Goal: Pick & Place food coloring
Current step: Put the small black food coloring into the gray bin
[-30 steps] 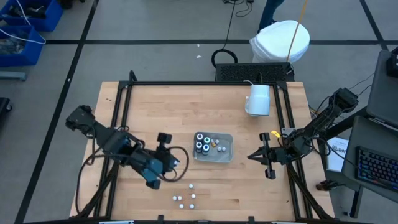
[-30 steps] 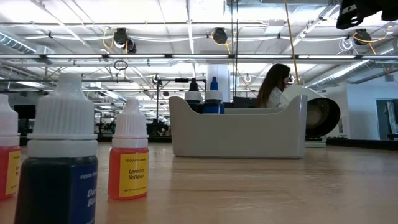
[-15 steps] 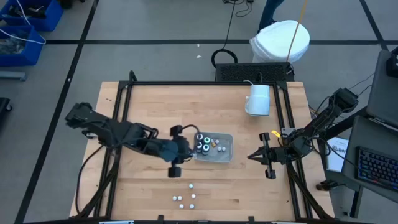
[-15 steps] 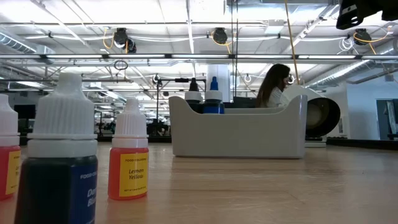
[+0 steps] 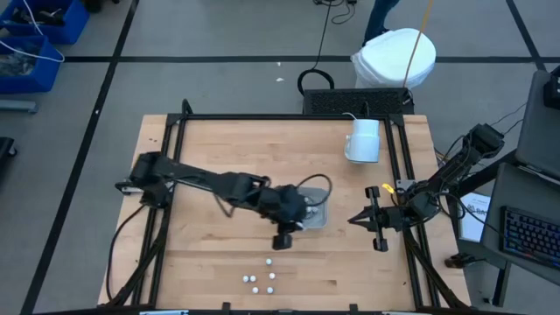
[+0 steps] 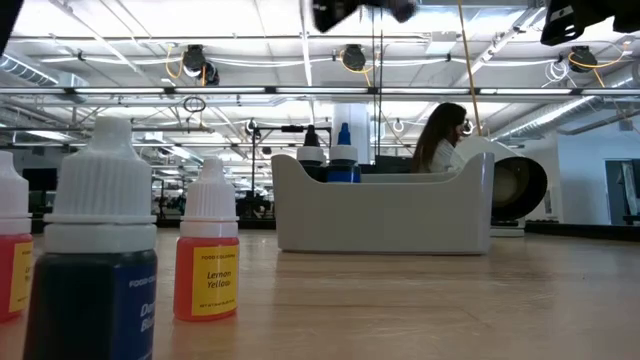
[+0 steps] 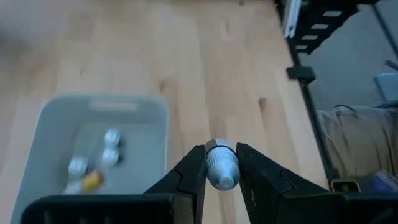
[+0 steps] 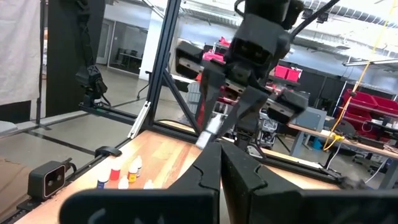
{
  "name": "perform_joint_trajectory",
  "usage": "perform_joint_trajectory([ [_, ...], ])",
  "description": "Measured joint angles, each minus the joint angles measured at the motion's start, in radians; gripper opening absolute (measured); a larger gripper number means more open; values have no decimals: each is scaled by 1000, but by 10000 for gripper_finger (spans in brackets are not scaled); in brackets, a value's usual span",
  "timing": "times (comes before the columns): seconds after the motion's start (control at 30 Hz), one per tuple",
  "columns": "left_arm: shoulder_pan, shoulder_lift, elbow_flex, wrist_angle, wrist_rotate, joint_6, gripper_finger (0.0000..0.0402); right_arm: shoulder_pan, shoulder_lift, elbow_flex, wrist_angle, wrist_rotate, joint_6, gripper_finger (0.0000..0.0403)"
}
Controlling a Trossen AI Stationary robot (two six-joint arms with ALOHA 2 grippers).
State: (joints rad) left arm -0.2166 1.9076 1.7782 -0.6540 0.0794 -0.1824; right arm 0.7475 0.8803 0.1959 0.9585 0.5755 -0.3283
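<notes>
White-capped dropper bottle is clamped between the left gripper jaws, above the clear tray on the desk. Right gripper jaws are closed, empty, at the desk's right edge.

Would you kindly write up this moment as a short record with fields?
Left end effector: shut on a dropper bottle, over the tray
Right end effector: shut, empty, waiting at the table's right edge
Tray contents: several small bottles
Loose bottles: a cluster near the table's front edge
Mug: at the back right of the table
Room: a person beyond the table
</notes>
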Motion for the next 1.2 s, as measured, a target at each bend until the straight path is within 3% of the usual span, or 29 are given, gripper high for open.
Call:
perform_joint_trajectory([
  [0.3, 110, 222, 283, -68, -9, 97, 85, 0, 0, 0, 0, 0, -9, 0],
  [0.6, 229, 342, 292, -133, -12, 50, 85, 0, 0, 0, -20, 0, -9, 0],
  [1.2, 243, 443, 292, -60, -81, 84, 85, 0, 0, 0, -6, 0, -42, 0],
])
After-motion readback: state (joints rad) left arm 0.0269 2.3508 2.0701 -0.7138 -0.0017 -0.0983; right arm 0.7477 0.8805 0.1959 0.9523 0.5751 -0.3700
